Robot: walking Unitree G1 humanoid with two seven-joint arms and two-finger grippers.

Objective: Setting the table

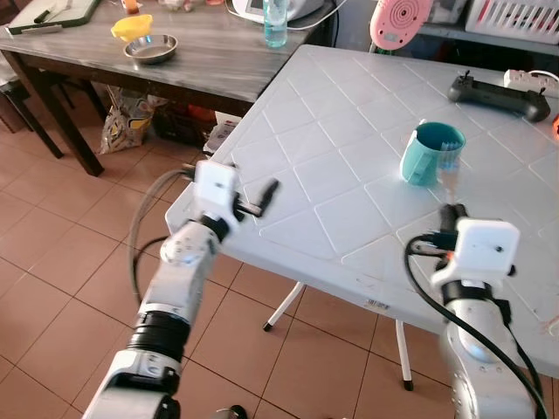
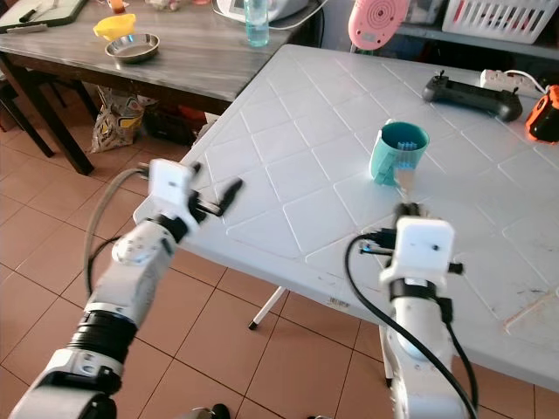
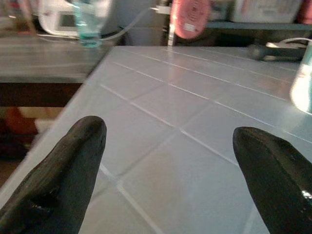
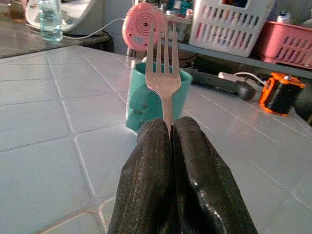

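One fork [image 4: 164,73] is what we have in hand: the right end effector [image 4: 171,127] is clenched on its handle, tines pointing up and away over the white counter [image 1: 349,113], toward the near edge, right of centre. Just beyond the tines stands a teal mug [image 1: 431,154].

Handling, as we judge it: thin metal, light, stiff, not fragile, but smooth and slick. The grip sits high on the handle with only the fork's head and neck sticking out, but it could still pivot or slide between the fingers [image 4: 146,161] if we bump the counter. Better to set it down flat and gently, handle first.

The left end effector [image 3: 170,141] is released, fingers spread wide, hovering at the counter's near left corner, grasping nothing.

Hard to see: the fork's handle is buried in the fingers, so grip depth is unknown. In the head views the fork is only a faint blur in front of the mug. We see no plate or place setting on this counter, so the target spot is unclear. The counter's right side is cut off.
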